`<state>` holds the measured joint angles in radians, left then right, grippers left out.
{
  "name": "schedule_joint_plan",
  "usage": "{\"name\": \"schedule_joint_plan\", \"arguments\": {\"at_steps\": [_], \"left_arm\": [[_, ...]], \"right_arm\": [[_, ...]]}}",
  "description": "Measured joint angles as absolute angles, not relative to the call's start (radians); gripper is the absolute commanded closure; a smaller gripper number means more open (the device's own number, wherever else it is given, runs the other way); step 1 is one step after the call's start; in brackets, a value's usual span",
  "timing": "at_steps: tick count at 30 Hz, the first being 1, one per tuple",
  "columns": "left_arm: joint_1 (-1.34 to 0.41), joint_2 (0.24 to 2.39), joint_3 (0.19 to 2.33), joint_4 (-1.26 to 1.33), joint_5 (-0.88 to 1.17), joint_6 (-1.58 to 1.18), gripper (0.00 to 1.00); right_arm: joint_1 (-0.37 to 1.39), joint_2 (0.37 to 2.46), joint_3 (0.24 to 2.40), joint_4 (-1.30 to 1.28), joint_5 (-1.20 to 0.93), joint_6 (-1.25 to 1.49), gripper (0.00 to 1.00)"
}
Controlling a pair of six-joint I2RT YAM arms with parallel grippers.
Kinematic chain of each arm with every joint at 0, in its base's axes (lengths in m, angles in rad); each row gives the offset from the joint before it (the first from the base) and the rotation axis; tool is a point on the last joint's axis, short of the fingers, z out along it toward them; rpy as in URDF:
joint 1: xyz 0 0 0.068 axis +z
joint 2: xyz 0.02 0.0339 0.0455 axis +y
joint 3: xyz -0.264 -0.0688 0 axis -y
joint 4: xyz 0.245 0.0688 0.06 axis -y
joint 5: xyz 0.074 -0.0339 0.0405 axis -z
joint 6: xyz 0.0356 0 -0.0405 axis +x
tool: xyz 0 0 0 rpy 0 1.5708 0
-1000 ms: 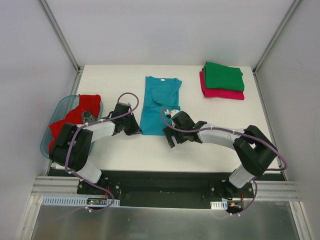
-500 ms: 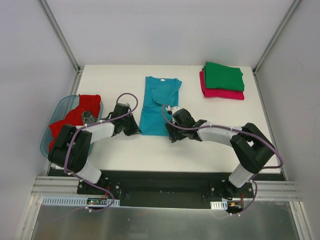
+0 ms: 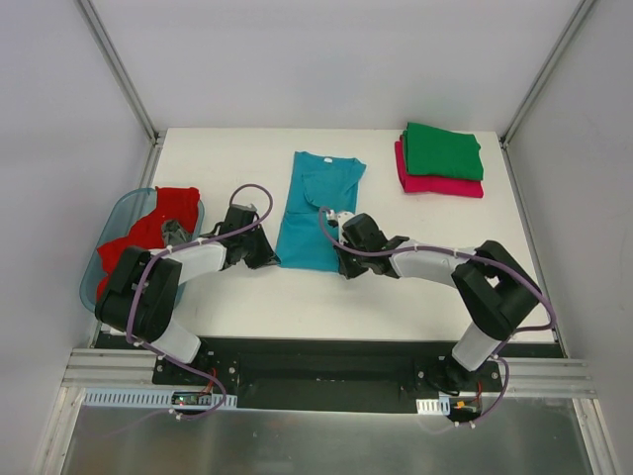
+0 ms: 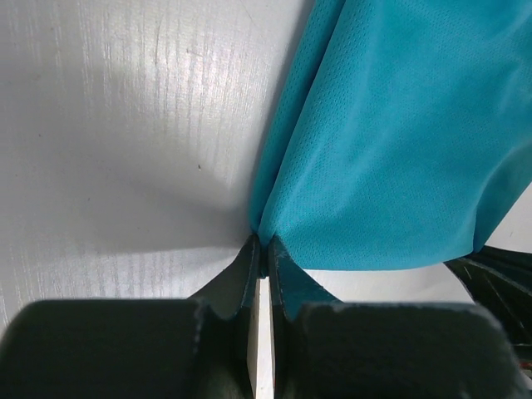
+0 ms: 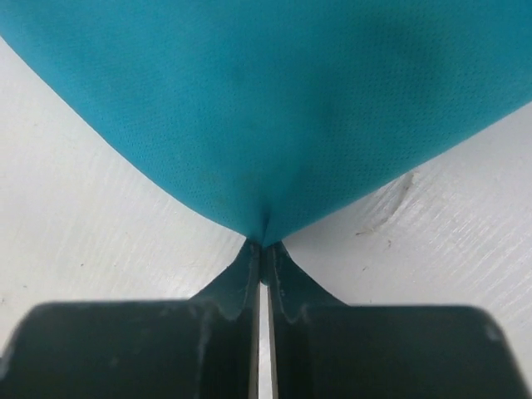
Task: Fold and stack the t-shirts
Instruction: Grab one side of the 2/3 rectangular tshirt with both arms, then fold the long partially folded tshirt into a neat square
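Left pincer (image 4: 262,248) pinching teal t-shirt (image 3: 318,208) at its near-left corner; right pincer (image 5: 264,247) pinching the near-right corner; shirt lies on counter (image 3: 227,158); green t-shirt (image 3: 442,150) stacked on pink-red t-shirt (image 3: 440,185).

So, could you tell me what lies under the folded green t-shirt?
A folded pink-red cotton t-shirt, only its left and near edges showing beneath the green t-shirt; its middle is covered.

— What do you see at your left gripper (image 4: 260,243)?
— Its jaws are pinched tight on a corner of the teal shirt (image 4: 399,141). The cloth fans up and to the right over the white table (image 4: 125,125).
— And lower right?
— You have a dark shape (image 4: 499,278) below the shirt's edge, possibly the other arm, but it's too cropped to tell.
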<state>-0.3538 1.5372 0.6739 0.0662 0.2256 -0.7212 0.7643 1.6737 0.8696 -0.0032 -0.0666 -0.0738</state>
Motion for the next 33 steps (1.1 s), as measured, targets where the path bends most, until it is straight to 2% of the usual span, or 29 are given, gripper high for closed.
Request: {"name": "schedule_joint_plan", "arguments": {"at_steps": [3,7,17,21,26,33], "left_arm": [[-0.354,1.518,0.659,0.067,0.225,-0.725,1.0],[-0.354,1.37,0.573,0.04,0.226,-0.741,1.0],[-0.361,0.67,0.476,-0.145,0.251,-0.764,1.0],[-0.361,0.453,0.476,-0.239,0.283,-0.772,1.0],[-0.368,0.339,0.491,-0.345,0.312,-0.777,1.0],[-0.368,0.333,0.516,-0.408,0.318,-0.778,1.0]], "right_arm": [[0.766,1.671,0.87,-0.014,-0.086,-0.07,0.99],[0.801,1.6,0.843,-0.087,-0.139,-0.049,0.99],[0.865,1.196,0.789,-0.208,-0.455,0.121,0.99],[0.92,1.073,0.788,-0.234,-0.572,0.184,0.99],[0.946,0.985,0.773,-0.208,-0.663,0.26,0.99],[0.946,0.941,0.654,-0.114,-0.664,0.354,0.99]]}}
